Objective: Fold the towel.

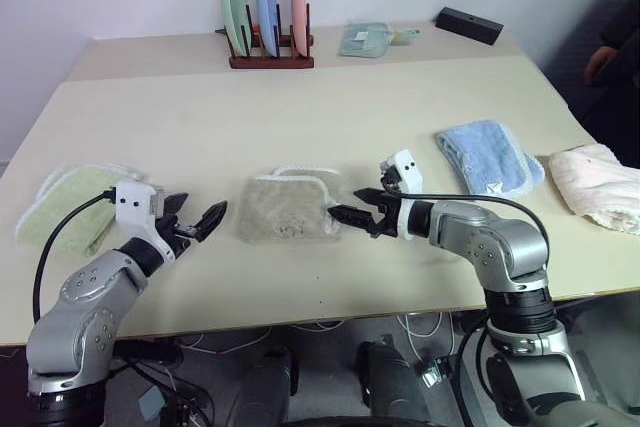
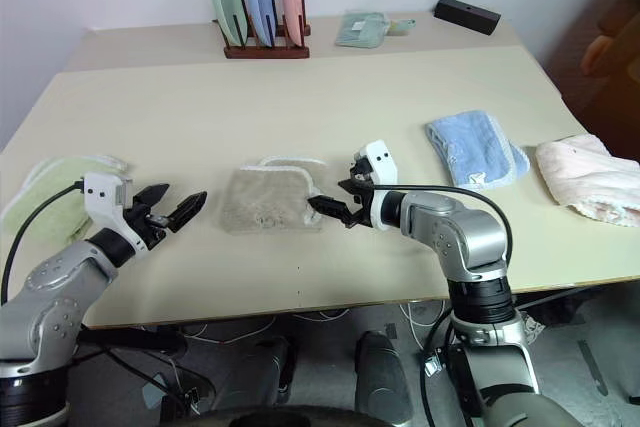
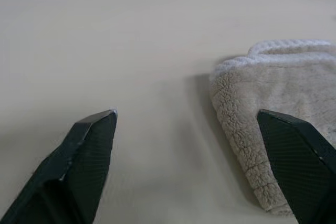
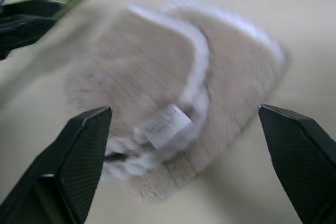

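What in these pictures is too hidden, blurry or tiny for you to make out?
- Beige towel: its underside and inner layers are hidden by its own folds.
- White tag: the printing is blurred in the right wrist view.
- Dark logo: too small to read in the head views.
- Person: cut off by the picture's right edge.
- Pink towel: partly cut off by the same edge.
- Small cloth by the plate rack: too distant for detail.

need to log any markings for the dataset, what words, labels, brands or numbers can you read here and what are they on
Nothing here can be read.
White tag on the beige towel: faint print, too blurred to read.
Dark embroidered mark on the same towel: too small to make out.
White tag on the blue towel: too small to read.
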{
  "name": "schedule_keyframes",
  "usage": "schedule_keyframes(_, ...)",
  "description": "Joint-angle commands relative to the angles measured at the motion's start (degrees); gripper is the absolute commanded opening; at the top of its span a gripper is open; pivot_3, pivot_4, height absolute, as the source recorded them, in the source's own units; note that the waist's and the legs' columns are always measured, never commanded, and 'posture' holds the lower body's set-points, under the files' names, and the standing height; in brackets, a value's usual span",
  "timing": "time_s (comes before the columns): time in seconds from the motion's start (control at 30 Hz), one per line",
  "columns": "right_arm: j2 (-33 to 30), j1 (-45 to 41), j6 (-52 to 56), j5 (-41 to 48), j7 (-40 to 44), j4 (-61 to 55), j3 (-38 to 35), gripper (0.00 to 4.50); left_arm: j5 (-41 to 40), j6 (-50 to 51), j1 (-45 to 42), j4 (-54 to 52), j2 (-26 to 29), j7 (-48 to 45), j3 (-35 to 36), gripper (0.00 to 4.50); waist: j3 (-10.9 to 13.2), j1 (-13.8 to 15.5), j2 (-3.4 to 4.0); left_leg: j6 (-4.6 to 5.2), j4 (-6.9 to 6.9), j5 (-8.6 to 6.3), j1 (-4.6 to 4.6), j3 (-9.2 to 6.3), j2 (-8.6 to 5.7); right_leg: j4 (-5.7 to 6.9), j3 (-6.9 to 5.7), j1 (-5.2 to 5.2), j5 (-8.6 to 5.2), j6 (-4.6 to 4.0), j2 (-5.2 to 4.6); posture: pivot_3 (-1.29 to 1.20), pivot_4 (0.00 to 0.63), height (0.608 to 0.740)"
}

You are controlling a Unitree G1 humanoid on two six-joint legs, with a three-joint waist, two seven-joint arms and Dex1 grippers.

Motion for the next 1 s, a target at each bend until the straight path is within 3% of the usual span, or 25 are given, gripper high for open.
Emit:
schedule_keyframes(0.03,2.77,-2.32,2.6,0.98,-4.43,1.73,-2.55,4.5,-0.24,-3.01,2.25,-4.33,1.33,-2.81,1.03,4.47,0.01,-0.02,0.01,0.0,0.0,0.0,0.0,0.0,0.0,-0.01,0.0,0.0,0.0,0.0,0.0,0.0,0.15,0.74)
schedule_keyframes(0.47,10.61,-7.83,4.89,2.72,-8.37,10.03,-2.85,4.5,1.2,-4.5,5.54,-6.89,0.93,-2.7,-1.18,4.47,0.0,-0.4,0.03,0.0,-0.04,0.0,0.01,0.0,0.02,0.01,-0.02,-0.01,0.0,-0.01,0.04,0.0,0.15,0.74)
schedule_keyframes(0.6,11.49,-8.7,4.53,3.01,-8.22,10.79,-2.95,3.22,0.88,-3.77,6.23,-8.04,0.89,-2.65,-2.33,4.5,0.01,-0.35,0.03,0.0,-0.03,0.0,0.01,0.0,0.02,0.0,-0.01,-0.02,0.0,-0.01,0.05,0.0,0.15,0.74)
schedule_keyframes(0.8,11.44,-8.3,4.78,4.14,-8.31,9.03,-3.63,0.12,0.34,-3.09,7.85,-10.25,0.33,-3.03,-4.66,4.5,0.01,-0.3,0.04,0.0,-0.03,0.0,0.0,0.0,0.02,0.0,-0.01,-0.01,0.0,-0.01,0.04,0.0,0.15,0.74)
schedule_keyframes(0.93,10.08,-8.78,4.23,6.35,-9.06,4.03,-7.44,0.05,0.43,-3.04,7.35,-10.37,-0.28,-2.61,-6.4,4.5,0.02,-0.18,0.06,0.0,-0.01,0.0,-0.01,0.0,0.01,-0.01,-0.01,-0.01,0.0,-0.01,0.04,0.0,0.15,0.74)
schedule_keyframes(1.0,7.75,-10.61,3.27,7.66,-10.61,1.79,-12.92,0.05,0.3,-2.97,6.5,-10.13,-0.57,-2.47,-7.31,4.5,0.03,-0.06,0.07,0.01,-0.01,0.0,-0.02,0.0,0.01,-0.02,-0.01,-0.01,0.0,-0.01,0.04,0.0,0.15,0.74)
